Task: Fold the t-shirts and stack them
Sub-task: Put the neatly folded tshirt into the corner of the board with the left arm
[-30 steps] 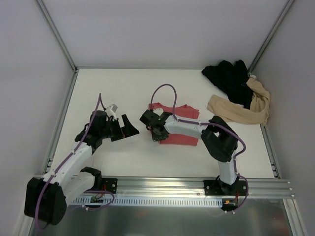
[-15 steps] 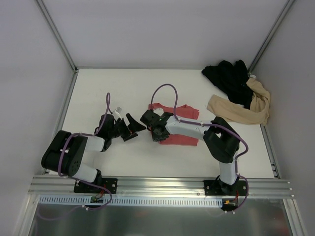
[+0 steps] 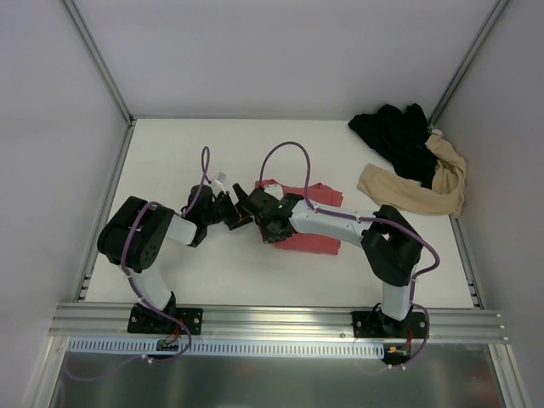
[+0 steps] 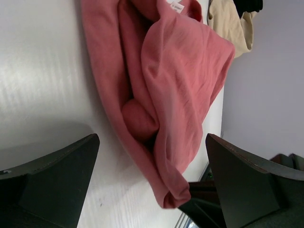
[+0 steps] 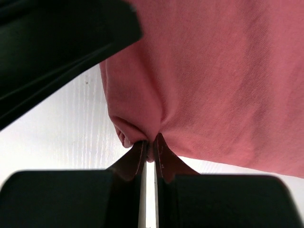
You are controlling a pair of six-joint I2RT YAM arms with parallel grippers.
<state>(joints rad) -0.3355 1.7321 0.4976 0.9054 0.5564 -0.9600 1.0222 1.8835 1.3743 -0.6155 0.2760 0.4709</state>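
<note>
Coral-red t-shirt (image 4: 180,71) is looking soft and floppy, best pinched at edges; right gripper (image 5: 149,145) is clamping its corner, left gripper (image 4: 152,137) gaping.

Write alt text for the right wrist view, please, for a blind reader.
The shut right gripper pinches a fold at the edge of the coral-red t-shirt on the white table. A blurred black robot part fills the upper left.
</note>
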